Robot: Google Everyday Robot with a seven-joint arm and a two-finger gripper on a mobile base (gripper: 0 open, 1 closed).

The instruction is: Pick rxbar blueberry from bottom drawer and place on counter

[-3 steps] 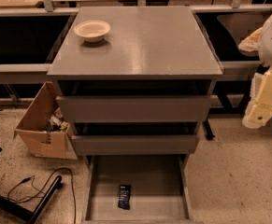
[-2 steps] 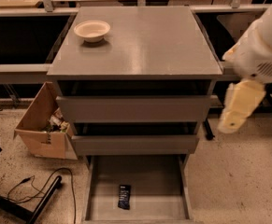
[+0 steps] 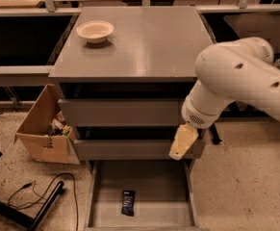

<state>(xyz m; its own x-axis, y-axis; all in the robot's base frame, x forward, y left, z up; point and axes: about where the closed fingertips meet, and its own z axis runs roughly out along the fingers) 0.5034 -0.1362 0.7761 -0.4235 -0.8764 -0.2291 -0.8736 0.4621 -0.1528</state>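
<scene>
- The rxbar blueberry [image 3: 128, 202] is a small dark wrapper with pale lettering. It lies flat on the floor of the bottom drawer [image 3: 151, 181], its long side running front to back.
- On that floor the bar sits toward 7 o'clock, near the front wall and left of centre. Nothing touches it.
- The bottom drawer is pulled out toward the viewer, and its bare grey floor and low side walls are in view.
- The gripper [image 3: 183, 142] is a cream, tapered piece hanging in front of the middle drawer front [image 3: 125, 149], at its right end.
- From the bar, the gripper is at about 1 o'clock, above the drawer's back right corner and well apart from the bar.
- The gripper holds nothing visible. Whether it is spread or closed cannot be told.
- The white arm [image 3: 235, 73] comes in from 3 o'clock and bends down to the gripper, covering the cabinet's right edge.
- Above the middle front is the top drawer front [image 3: 120, 112], plain and grey.
- The counter [image 3: 149, 47] is the smooth grey top of the cabinet.
- A pale bowl [image 3: 95, 31] stands on the counter at 11 o'clock, near the back left corner.
- An open cardboard box [image 3: 38, 129] of odds and ends leans by the cabinet at 9 o'clock.
- Black cables [image 3: 36, 196] trail on the speckled floor at 8 o'clock.
</scene>
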